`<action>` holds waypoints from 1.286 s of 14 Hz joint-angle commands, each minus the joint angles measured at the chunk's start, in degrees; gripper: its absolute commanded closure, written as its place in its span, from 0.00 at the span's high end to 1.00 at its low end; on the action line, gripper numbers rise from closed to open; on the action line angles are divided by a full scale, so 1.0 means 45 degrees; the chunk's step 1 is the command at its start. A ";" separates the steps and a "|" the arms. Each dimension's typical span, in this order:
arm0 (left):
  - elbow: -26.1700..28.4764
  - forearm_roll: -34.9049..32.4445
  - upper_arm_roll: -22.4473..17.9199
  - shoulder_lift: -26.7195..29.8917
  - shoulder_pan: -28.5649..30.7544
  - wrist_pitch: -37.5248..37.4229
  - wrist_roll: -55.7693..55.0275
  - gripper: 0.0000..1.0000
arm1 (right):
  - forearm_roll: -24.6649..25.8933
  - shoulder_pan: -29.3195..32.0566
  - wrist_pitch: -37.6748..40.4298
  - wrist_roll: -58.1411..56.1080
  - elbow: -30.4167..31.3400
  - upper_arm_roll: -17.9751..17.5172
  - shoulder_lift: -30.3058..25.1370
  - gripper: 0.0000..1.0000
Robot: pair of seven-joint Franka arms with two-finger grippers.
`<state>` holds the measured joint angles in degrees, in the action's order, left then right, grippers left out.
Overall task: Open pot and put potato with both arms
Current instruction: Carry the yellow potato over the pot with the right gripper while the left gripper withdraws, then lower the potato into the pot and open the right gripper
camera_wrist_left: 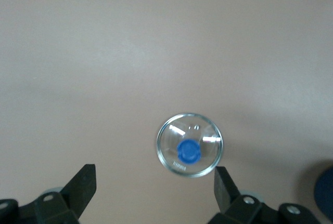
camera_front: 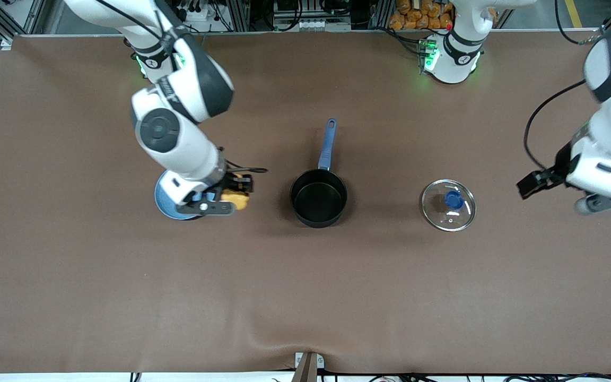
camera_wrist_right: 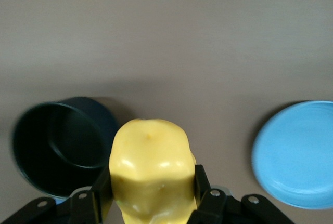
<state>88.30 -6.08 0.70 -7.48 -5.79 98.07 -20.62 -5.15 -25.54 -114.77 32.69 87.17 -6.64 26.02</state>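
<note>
At the right arm's end of the table, the right gripper (camera_front: 231, 195) hangs in the air over the edge of a light-blue plate (camera_front: 165, 200) and the bare mat beside it. Its 2 fingers (camera_wrist_right: 204, 199) are clamped on the sides of the potato (camera_front: 235, 199), a lumpy yellow piece that fills the gap between them; in the right wrist view the potato (camera_wrist_right: 152, 174) bulges up between the black fingers, with the plate (camera_wrist_right: 296, 154) on the mat to one side and the open pot (camera_wrist_right: 60, 151) to the other.

In the middle of the table stands the pot (camera_front: 318, 197), black and round, with no lid on it and nothing visible inside. Its long blue handle (camera_front: 328, 143) points straight toward the robots' bases.

Toward the left arm's end lies the glass lid (camera_front: 448, 205), flat on the mat with its blue knob (camera_front: 454, 200) up, well apart from the pot and about as near to the front camera.

The left gripper (camera_front: 529, 184) hovers over the bare mat past the lid, at the left arm's end. In the left wrist view its 2 fingers (camera_wrist_left: 83, 185) stand wide apart and hold nothing, with the lid (camera_wrist_left: 189, 144) on the table between and below them
</note>
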 commanded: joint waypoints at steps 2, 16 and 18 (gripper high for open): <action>-0.1943 0.0569 0.0197 -0.0017 0.0075 -0.2278 0.0578 1.00 | 0.0226 -0.1644 0.0133 0.1774 -0.3837 0.0148 0.3041 0.00; -0.0795 0.1215 0.0801 0.0920 0.0642 -0.2576 0.2590 1.00 | 0.1243 -0.3678 -0.2036 0.3281 -0.4077 0.0167 0.5662 0.00; -0.0754 0.1235 0.0822 0.0999 0.0331 -0.2576 0.2570 1.00 | 0.1282 -0.3835 -0.2036 0.3497 -0.4077 0.0167 0.5818 0.00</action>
<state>82.63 -1.03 4.10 -5.63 -3.48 86.71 -9.41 -0.60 -41.73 -124.60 46.01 71.07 -6.08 50.41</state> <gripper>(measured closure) 0.000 0.352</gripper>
